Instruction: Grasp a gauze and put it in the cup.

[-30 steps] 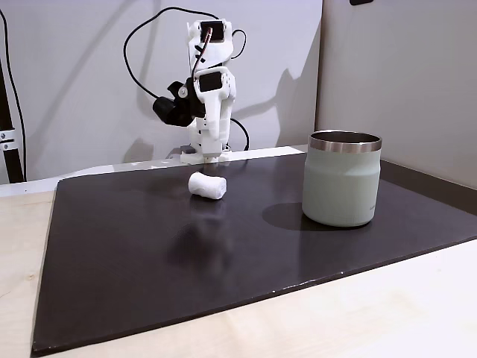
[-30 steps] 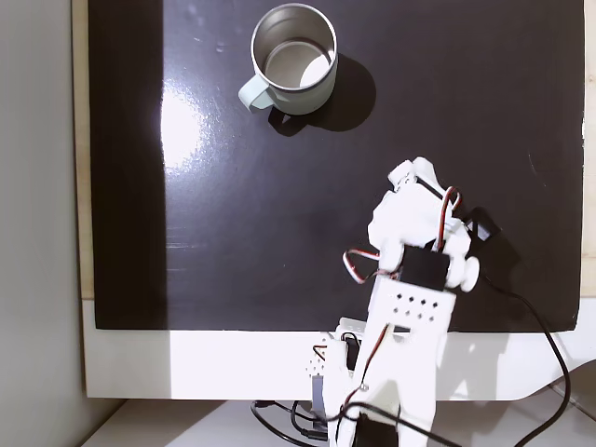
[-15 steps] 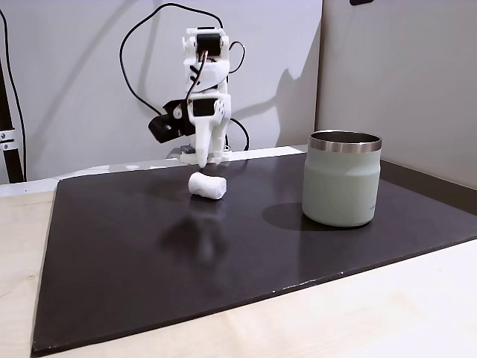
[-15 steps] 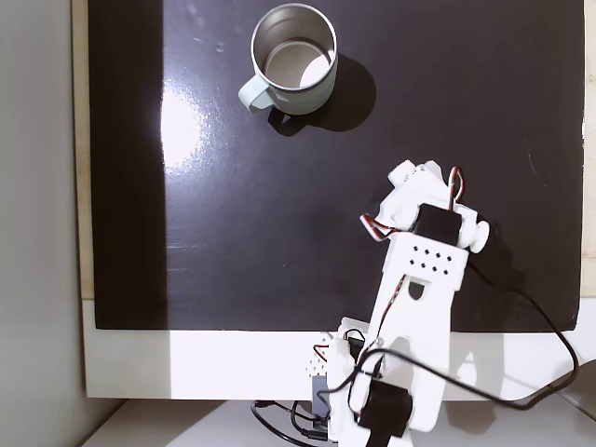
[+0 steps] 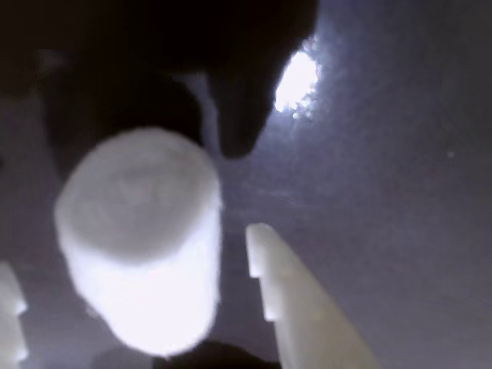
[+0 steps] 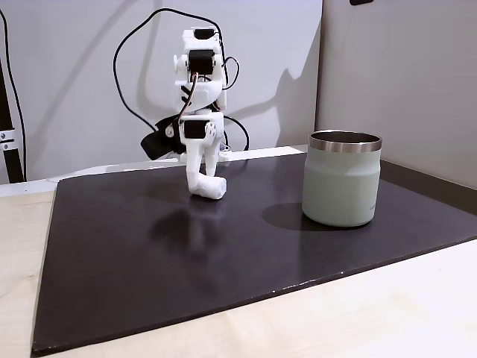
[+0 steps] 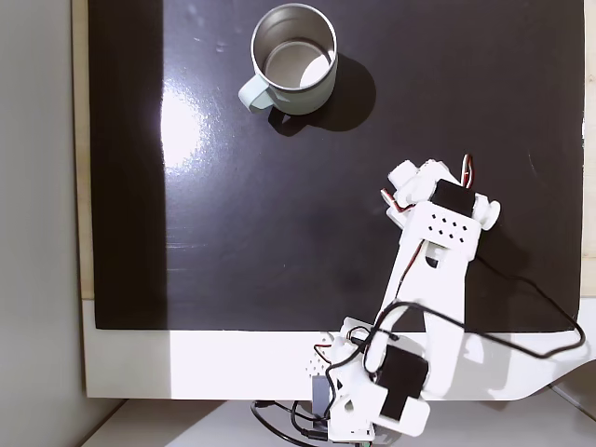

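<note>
Wrist view. Item: the gauze [image 5: 142,238], a white soft roll, lying on the dark mat [image 5: 384,192]. It sits between my two white fingertips: one finger [image 5: 296,307] just right of it with a narrow dark gap, the other [image 5: 9,319] at the lower left edge. My jaws stand apart around the roll, not pressed on it; gripper [image 5: 146,307] spread. A bright glare spot lies on the mat at upper right. Picture blurred.

Fixed view, from the side. Item: my arm [image 6: 200,74], white, cabled in black, bent down over the mat [image 6: 223,253]. My gripper [image 6: 203,186] is low at the mat, at the gauze [image 6: 212,189], which shows white at my fingertips. Item: the cup [image 6: 342,179], pale grey-green with a steel rim, upright on the mat, well apart to the right of the roll.

Fixed view, from above. Item: the cup [image 7: 293,58] near the top of the mat [image 7: 233,186], silvery grey inside. My arm [image 7: 424,279] reaches in from the bottom edge; the roll shows just at the upper left of my gripper. The cup stands well apart, up and left of my wrist.
</note>
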